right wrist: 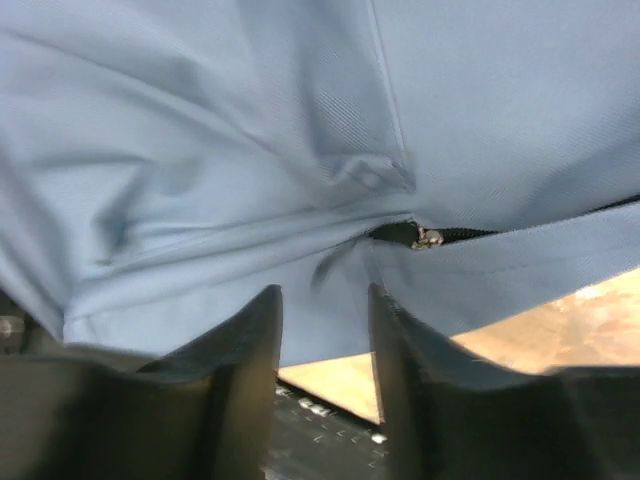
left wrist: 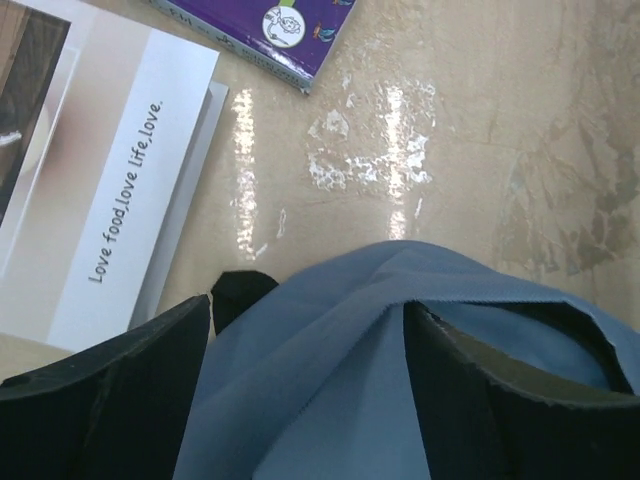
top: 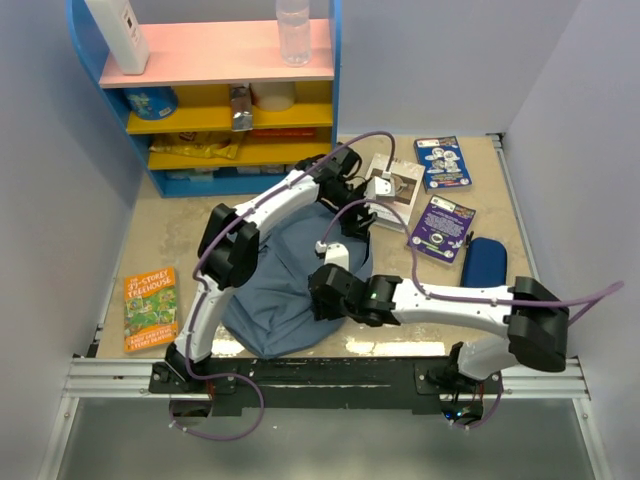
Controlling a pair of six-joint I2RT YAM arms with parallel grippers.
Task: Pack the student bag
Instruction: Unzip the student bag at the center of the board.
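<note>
The student bag is a slate-blue fabric backpack lying crumpled at the table's middle front. My left gripper is at the bag's far right edge. In the left wrist view the gripper is open, its fingers wide apart on either side of a raised fold of the bag. My right gripper is over the bag's right side. In the right wrist view it is open, its tips at the bag's hem just below the zipper pull.
A white book, a purple book, a blue book and a dark-blue pencil case lie at the right. An orange book lies at the left. A coloured shelf stands at the back.
</note>
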